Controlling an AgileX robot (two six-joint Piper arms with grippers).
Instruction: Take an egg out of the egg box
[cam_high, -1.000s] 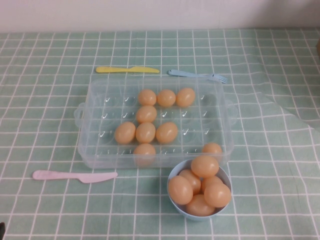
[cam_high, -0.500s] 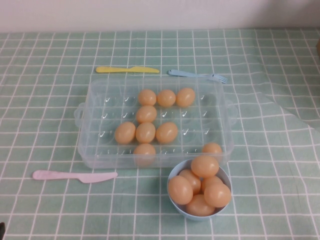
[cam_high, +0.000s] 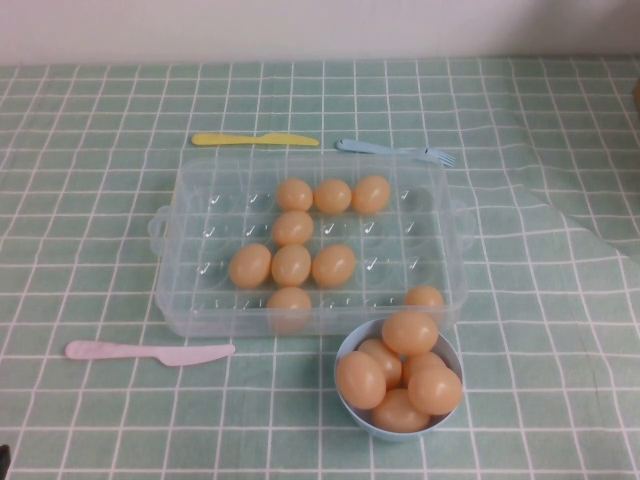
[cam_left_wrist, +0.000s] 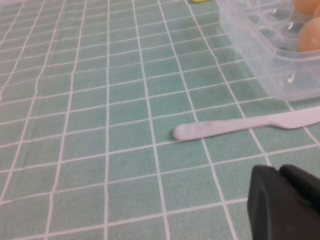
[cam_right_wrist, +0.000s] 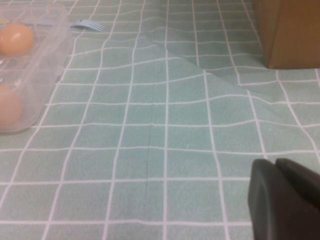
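Parking low over the tabletop (cam_high: 90, 420), our right end effector (cam_right_wrist: 285, 200) sits closed and empty at the lower right of its wrist view; our left end effector (cam_left_wrist: 285, 202) shows likewise, also closed and empty. The egg box (cam_high: 190, 300) lies centre frame, and the nearest egg (cam_high: 424, 297) sits at its lower right corner. We risk clipping the clear wall or the blue bowl (cam_high: 350, 405) just below it. Open room lies right.
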